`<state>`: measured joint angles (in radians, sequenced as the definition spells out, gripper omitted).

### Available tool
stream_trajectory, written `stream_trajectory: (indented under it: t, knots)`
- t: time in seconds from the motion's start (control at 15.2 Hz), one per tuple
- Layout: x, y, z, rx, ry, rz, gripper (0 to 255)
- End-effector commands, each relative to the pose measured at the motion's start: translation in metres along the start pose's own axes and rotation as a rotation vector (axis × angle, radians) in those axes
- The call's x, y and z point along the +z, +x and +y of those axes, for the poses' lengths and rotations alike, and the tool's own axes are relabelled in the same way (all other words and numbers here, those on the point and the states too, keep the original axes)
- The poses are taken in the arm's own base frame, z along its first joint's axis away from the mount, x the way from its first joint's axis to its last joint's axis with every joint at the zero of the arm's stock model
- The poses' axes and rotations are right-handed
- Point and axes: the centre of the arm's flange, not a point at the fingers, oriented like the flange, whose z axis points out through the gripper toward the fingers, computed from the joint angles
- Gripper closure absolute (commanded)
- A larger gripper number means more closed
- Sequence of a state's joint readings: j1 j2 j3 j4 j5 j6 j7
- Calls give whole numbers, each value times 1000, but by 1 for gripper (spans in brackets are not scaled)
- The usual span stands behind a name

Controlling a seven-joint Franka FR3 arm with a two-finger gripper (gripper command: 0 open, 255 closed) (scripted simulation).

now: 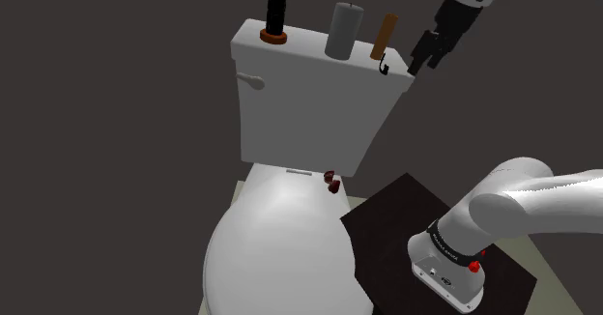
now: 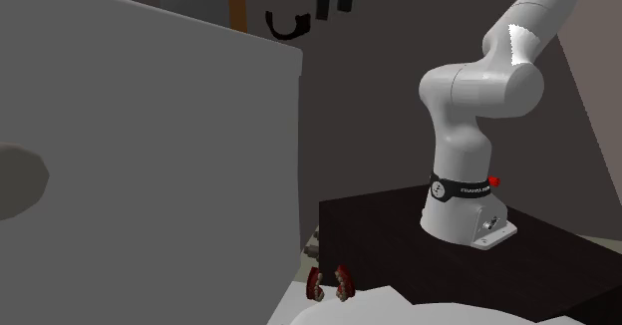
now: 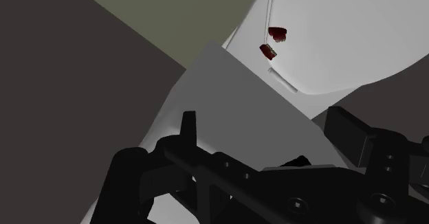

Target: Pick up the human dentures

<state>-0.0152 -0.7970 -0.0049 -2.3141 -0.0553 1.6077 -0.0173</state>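
- The gripper (image 1: 425, 54) hangs above the tank's (image 1: 309, 110) corner, on the shoulder view's right, with open air further right.
- A black pole (image 1: 277, 4), a grey cylinder (image 1: 344, 31), a brown stick and a black hook (image 1: 385, 41) stand along the tank top, the hook just beside the gripper.
- The dentures (image 1: 331, 180) lie on the toilet lid (image 1: 280, 245) at the foot of the tank's front wall, which closes the far side.
- The dark stand (image 1: 396, 216) crowds them from that view's right.
- Above the lid, to the left and near side, the way lies open.

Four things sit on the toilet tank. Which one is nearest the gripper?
The black hook, at the tank's corner beside the gripper; the brown stick, grey cylinder and black pole stand farther along.
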Motion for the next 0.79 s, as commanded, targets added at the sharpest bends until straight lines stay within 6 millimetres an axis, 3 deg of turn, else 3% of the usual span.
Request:
stream_trajectory:
  t: [0.0, 0.73]
  knots:
    - [0, 0, 0, 0, 0, 0, 0]
    - [138, 4, -49, 21, -16, 16, 0]
